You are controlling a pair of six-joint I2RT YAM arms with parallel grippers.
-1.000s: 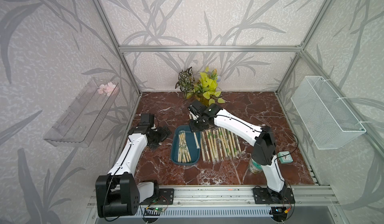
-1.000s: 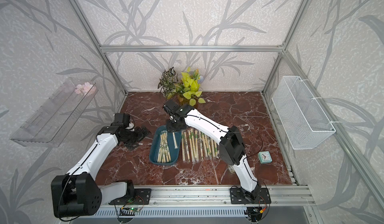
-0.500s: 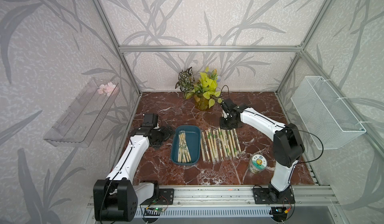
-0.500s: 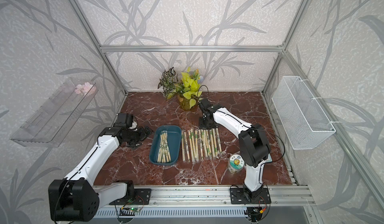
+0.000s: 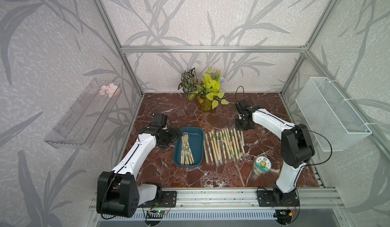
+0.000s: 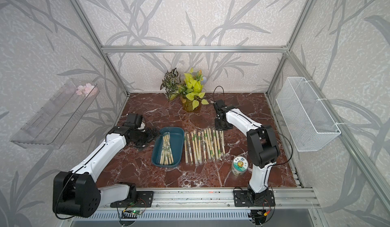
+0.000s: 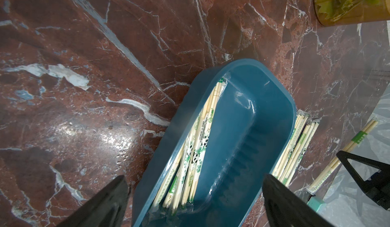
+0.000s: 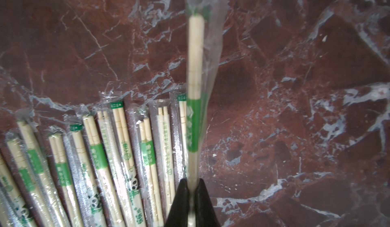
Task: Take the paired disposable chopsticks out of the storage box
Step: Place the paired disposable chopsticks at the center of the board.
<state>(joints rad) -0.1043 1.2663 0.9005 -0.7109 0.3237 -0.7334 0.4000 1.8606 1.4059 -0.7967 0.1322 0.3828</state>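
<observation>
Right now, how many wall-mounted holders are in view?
2: a clear acrylic shelf on the wall by the left arm, a white wire basket on the wall by the right arm. None looks hidden.

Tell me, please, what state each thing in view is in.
storage box: partly filled with paired disposable chopsticks
row of chopsticks: laid out on table beside box
left gripper: jaws open, empty
right gripper: jaws shut on sleeved pair
jar: upright, lid on

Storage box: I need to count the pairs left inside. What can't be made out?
- Both top views: paired disposable chopsticks in the storage box too small, overlapping.
- Left wrist view: one box end cut off by frame edge.
- Right wrist view: held pair in right gripper blurred.
</observation>
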